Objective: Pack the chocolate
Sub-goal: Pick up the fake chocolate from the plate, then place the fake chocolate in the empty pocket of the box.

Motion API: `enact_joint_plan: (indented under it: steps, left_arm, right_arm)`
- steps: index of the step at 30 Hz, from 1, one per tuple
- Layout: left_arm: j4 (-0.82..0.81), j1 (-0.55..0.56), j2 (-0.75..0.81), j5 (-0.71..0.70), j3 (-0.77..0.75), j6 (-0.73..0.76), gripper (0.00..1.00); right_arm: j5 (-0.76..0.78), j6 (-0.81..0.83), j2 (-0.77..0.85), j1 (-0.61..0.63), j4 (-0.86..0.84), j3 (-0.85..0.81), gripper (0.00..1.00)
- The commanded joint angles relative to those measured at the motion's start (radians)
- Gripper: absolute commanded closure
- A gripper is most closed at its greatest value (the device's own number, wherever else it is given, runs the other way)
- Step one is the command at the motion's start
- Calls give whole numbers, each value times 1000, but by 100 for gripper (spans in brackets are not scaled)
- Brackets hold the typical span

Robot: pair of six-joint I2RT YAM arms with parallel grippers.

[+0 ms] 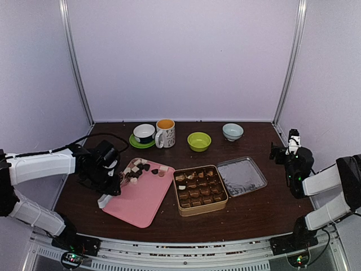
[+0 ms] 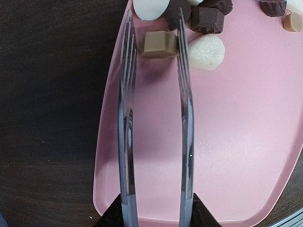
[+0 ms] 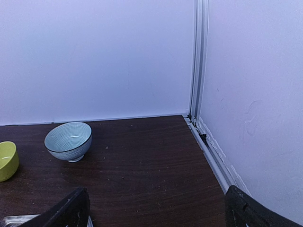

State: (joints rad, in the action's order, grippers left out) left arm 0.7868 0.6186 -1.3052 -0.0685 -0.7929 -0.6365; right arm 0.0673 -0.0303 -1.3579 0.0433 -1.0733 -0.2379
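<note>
Straddling the tan chocolate (image 2: 160,44) at the pink tray's (image 2: 227,142) far end, the left gripper's (image 2: 156,215) tongs (image 2: 127,142) stand unclosed; likely light, hard, slick: pinch its flat sides.

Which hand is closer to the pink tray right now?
Left. The left hand sits at the pink tray's left edge, holding tongs over it. The right hand is open at the table's far right, well away from it.
</note>
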Motion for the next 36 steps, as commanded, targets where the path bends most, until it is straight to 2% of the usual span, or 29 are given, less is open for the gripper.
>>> enact_joint_plan:
  steps: [1,7,12,19,27,31,36]
  left_arm:
    - [-9,-7,-17,-21,-29,15,60]
    - [17,-7,-4,-25,-52,20,64]
    - [119,-6,69,-23,-91,38,65]
    - [155,-1,213,91,-147,97,69]
    - [-74,70,305,297,-139,174,73]
    - [-183,150,249,329,-135,181,73]
    - [-265,272,108,314,-181,214,72]
  right_arm:
    - [-1,-2,-2,-6,-21,-9,0]
    - [-1,-3,-1,-6,-20,-10,0]
    - [-2,-3,-1,-6,-20,-9,0]
    - [-1,-3,-1,-6,-21,-10,0]
    - [-1,-2,-1,-6,-21,-10,0]
    - [-2,-3,-2,-6,-20,-9,0]
    - [0,-2,-1,-6,-21,-10,0]
